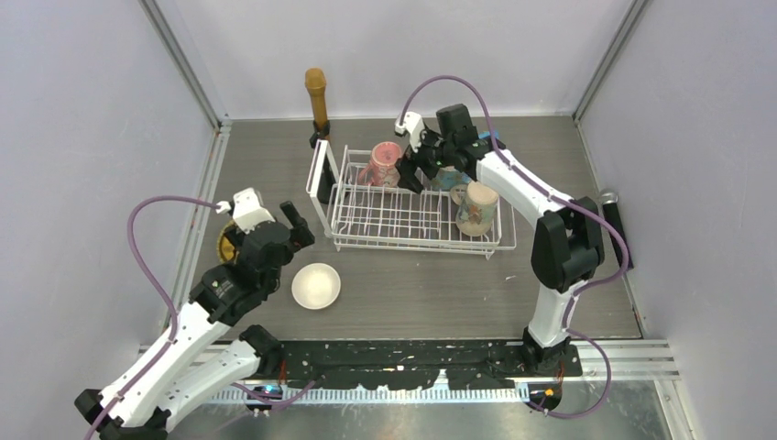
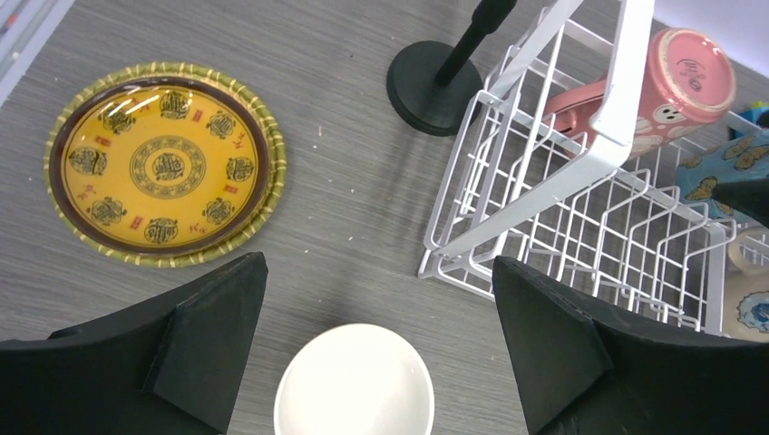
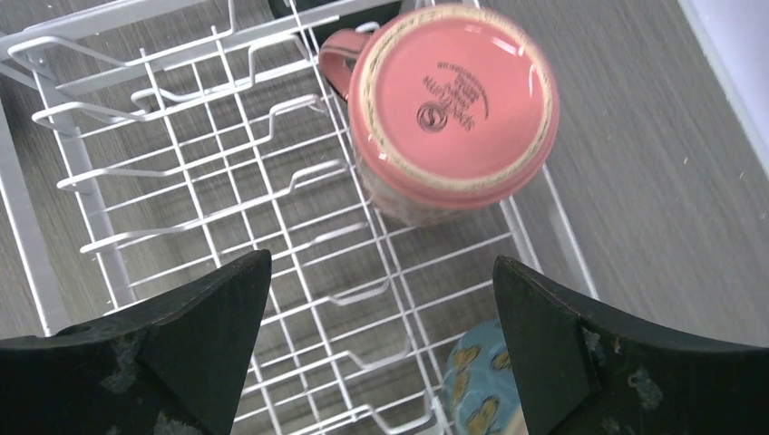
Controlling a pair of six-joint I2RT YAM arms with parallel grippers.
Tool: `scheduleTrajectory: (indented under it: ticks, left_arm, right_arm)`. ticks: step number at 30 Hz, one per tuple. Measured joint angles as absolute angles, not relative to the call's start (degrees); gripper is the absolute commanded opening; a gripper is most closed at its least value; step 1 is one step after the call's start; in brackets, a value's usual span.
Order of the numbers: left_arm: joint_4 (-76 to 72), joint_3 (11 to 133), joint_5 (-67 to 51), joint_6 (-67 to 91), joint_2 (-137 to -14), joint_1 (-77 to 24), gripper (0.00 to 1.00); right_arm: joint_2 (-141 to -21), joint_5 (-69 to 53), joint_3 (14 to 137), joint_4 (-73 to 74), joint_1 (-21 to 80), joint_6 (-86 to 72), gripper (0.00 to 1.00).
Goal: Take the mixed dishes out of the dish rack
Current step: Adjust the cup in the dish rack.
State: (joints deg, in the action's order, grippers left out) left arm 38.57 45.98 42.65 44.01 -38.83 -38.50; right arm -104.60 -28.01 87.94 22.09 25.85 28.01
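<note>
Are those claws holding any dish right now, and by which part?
Nothing is held. The left gripper is open near the white bowl; the right gripper is open above the dish rack, beside the pink mug.

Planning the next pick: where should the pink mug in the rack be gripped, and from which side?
Probably across its round wall, from above: the pink mug stands upside down in the dish rack, base up, handle out to one side, the open right claw near it.

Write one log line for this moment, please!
left gripper: open, near white bowl on table | right gripper: open, over pink mug in dish rack | plate: on table | blue mug, cream mug: in rack
</note>
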Motion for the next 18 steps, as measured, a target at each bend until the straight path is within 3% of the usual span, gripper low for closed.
scheduleTrajectory:
  ticks: [18]
  left_arm:
    - [35.29,45.98,41.95,39.75,-40.34,-38.5,1.0]
  right_arm:
    - [-120.97,-35.75,105.91,30.22,24.23,37.01,1.0]
